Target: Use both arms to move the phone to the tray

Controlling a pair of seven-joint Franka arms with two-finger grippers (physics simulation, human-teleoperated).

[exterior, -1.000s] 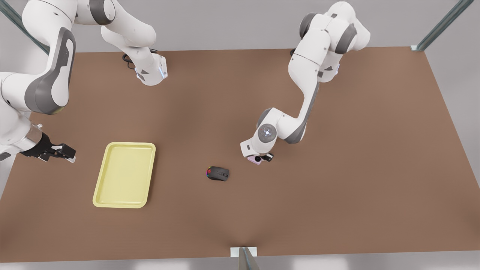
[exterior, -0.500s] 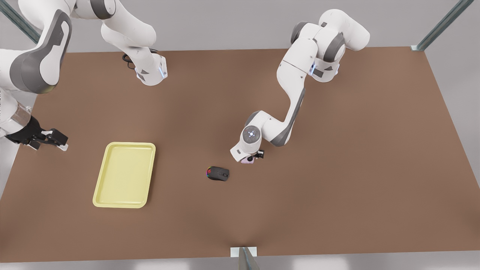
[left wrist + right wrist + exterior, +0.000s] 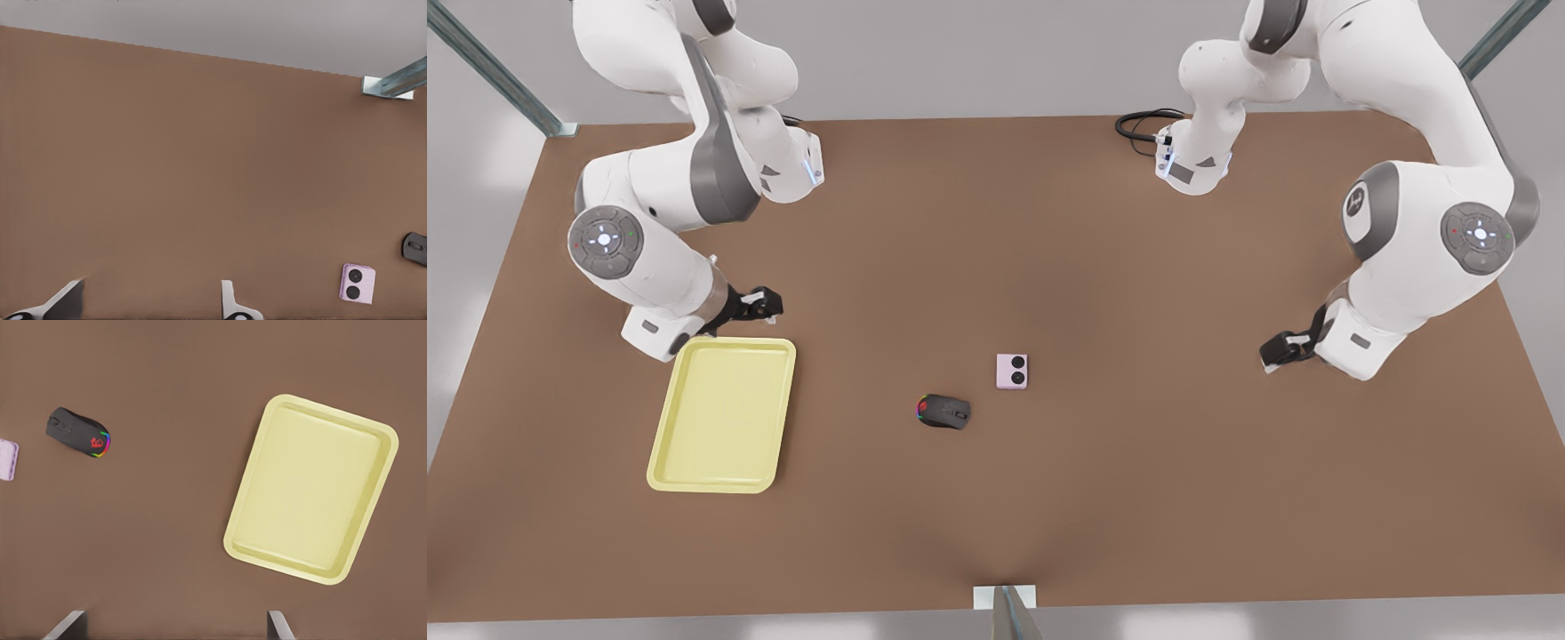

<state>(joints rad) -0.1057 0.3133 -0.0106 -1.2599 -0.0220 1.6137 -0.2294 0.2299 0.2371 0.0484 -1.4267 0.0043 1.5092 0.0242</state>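
Note:
The pale pink phone [image 3: 1012, 371] lies flat mid-table, its two black lenses facing up, with nothing touching it; it also appears in the left wrist view [image 3: 357, 284] and at the edge of the right wrist view [image 3: 7, 460]. The pale yellow tray [image 3: 720, 413] sits toward the front view's left, with nothing in it [image 3: 313, 487]. My left gripper [image 3: 1273, 356] hangs open far to the front view's right of the phone [image 3: 150, 303]. My right gripper [image 3: 769, 304] is open just beyond the tray's far right corner [image 3: 173, 627].
A black mouse with coloured lights [image 3: 943, 412] lies between phone and tray, close to the phone [image 3: 78, 433]. A black cable [image 3: 1143, 124] coils by one arm's base at the back. A metal post [image 3: 1005, 609] stands at the near table edge.
The arm that held the phone has pulled back to the front view's right, leaving the phone bare on the table. The other gripper swung in from the table's left edge to the tray's corner.

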